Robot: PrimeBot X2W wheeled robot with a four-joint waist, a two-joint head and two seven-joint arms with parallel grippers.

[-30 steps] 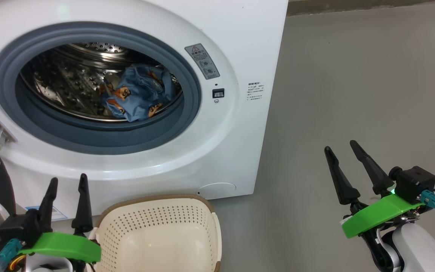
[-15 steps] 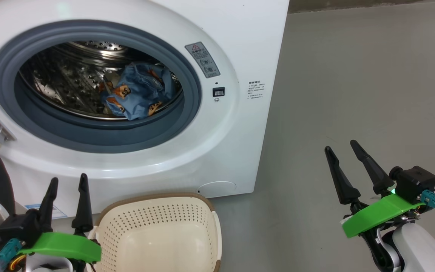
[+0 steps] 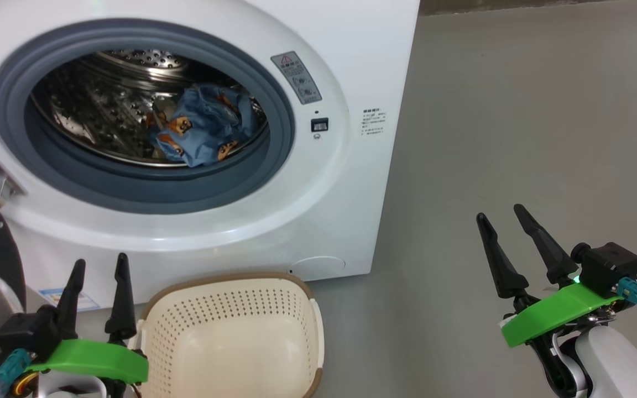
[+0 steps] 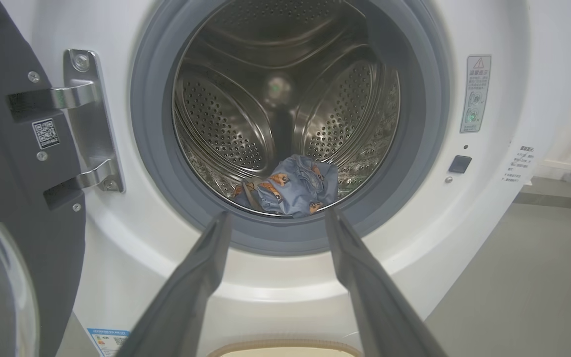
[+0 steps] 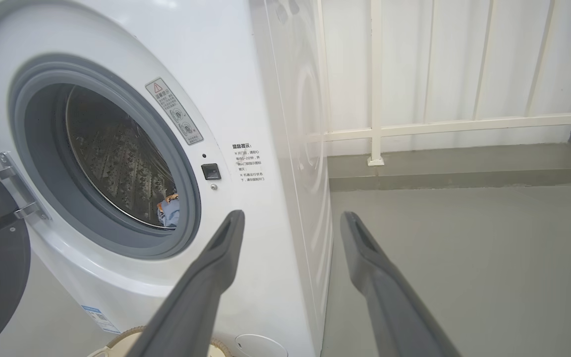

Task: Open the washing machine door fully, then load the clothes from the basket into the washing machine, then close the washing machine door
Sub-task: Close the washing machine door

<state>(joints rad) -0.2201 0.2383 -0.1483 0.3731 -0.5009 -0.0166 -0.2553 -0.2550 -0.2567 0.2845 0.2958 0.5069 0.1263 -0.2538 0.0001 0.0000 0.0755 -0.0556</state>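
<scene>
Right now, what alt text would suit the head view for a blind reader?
An open white washing machine holds blue bear-print clothes. An empty-looking cream basket sits before it, between the open left gripper and open right gripper.

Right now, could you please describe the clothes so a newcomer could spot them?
Find the white washing machine. At the bottom of its steel drum lie the clothes. They are the only soft thing there: crumpled light blue fabric printed with orange-brown bears.
</scene>
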